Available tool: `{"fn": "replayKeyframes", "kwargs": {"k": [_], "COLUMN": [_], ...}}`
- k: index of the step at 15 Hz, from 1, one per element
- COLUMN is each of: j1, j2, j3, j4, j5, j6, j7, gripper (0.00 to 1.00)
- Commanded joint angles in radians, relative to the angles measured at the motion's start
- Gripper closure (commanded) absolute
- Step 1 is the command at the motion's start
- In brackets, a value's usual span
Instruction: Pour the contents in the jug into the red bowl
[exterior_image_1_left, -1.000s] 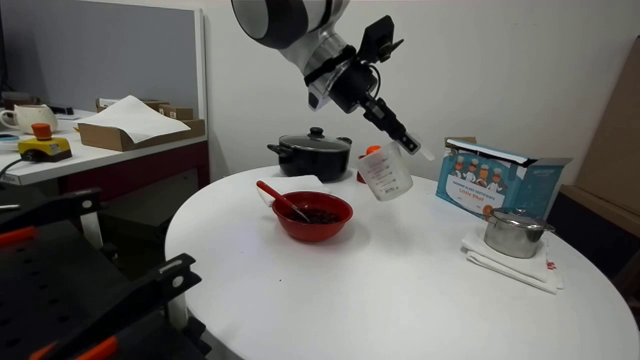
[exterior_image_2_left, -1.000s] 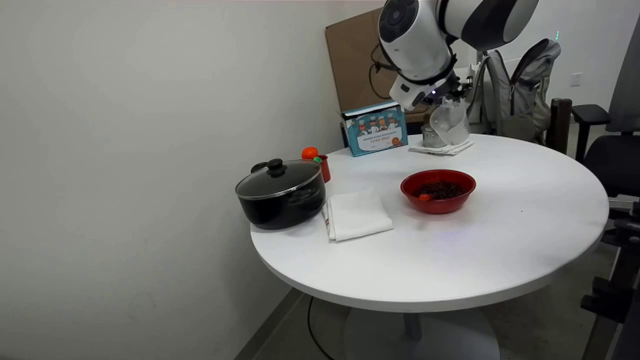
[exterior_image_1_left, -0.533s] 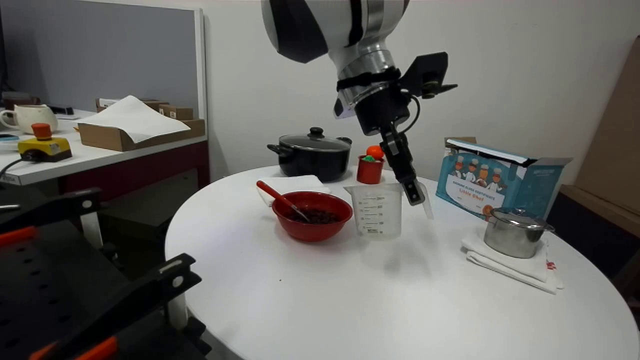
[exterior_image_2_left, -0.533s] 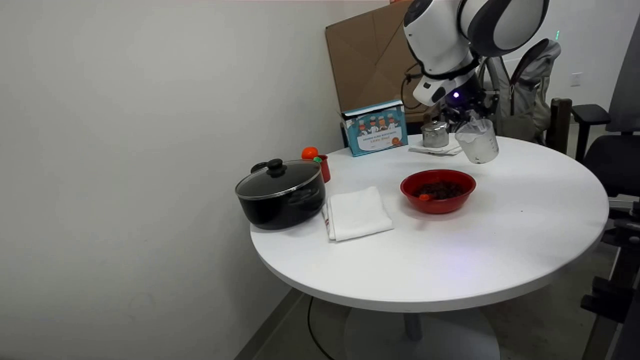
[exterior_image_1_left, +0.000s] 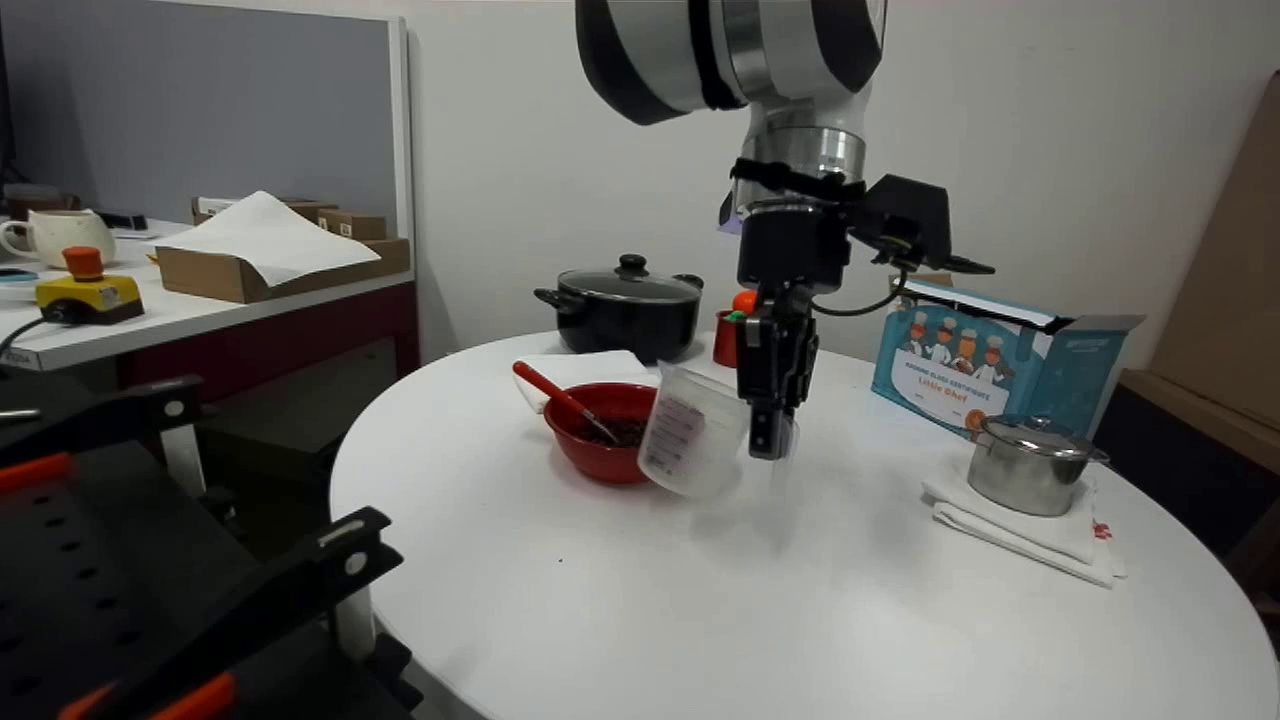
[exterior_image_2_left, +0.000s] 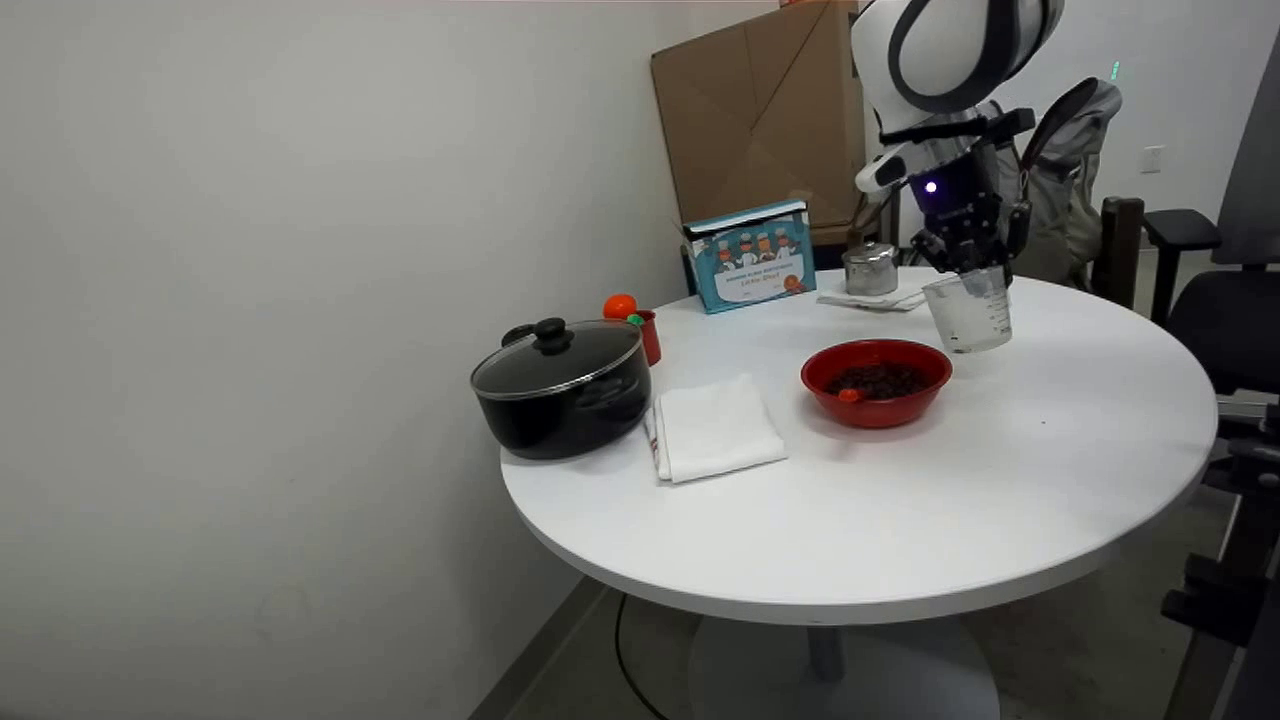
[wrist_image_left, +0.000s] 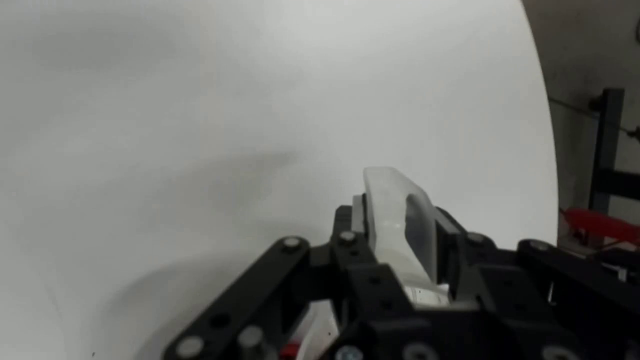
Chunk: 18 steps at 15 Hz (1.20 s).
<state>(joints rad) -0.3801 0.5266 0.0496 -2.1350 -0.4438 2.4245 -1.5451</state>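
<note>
Jug (exterior_image_1_left: 692, 437) lower — red cup (exterior_image_1_left: 725, 343) partly hidden

- A lab in an office-like room
- Robot arm (exterior_image_1_left: 740, 50) over a round table (exterior_image_1_left: 800, 600)
- Stop button (exterior_image_1_left: 86, 280) and mug (exterior_image_1_left: 70, 237) on a desk (exterior_image_1_left: 165, 306)
- Grey partition (exterior_image_1_left: 220, 100) behind it
- Backpack (exterior_image_2_left: 1068, 200) near a black chair (exterior_image_2_left: 1228, 320)

I can see that the gripper (wrist_image_left: 399, 219) holds the jug (wrist_image_left: 392, 240) by its whitish handle (wrist_image_left: 384, 192), and below them there is the white table (wrist_image_left: 240, 110).

Light even | soft shadows on table (wrist_image_left: 425, 100) | jug (exterior_image_1_left: 693, 437) smeared, exterior view | wrist view hazy
</note>
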Motion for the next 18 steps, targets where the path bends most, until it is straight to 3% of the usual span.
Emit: {"fn": "replayKeyframes", "kwargs": {"k": [1,4,7,12,15,18], "j1": [-0.032,-0.041,-0.014,0.088,0.178,0.265], "j2": [-0.001,-0.009,-0.021,-0.024,0.006,0.053], "j3": [0.041,0.05,0.012,-0.125,-0.236,-0.334], "j4": [0.041,0.078,0.121,0.133,0.128,0.13], "j5": [0.278,0.455,0.494,0.356,0.204,0.051], "j6": [-0.019,-0.003,0.017,0.172,0.275,0.303], "j7": [-0.129,-0.191,-0.187,-0.004,0.214,0.448], "gripper": [0.87,0.87,0.87,0.87,0.87,0.87]}}
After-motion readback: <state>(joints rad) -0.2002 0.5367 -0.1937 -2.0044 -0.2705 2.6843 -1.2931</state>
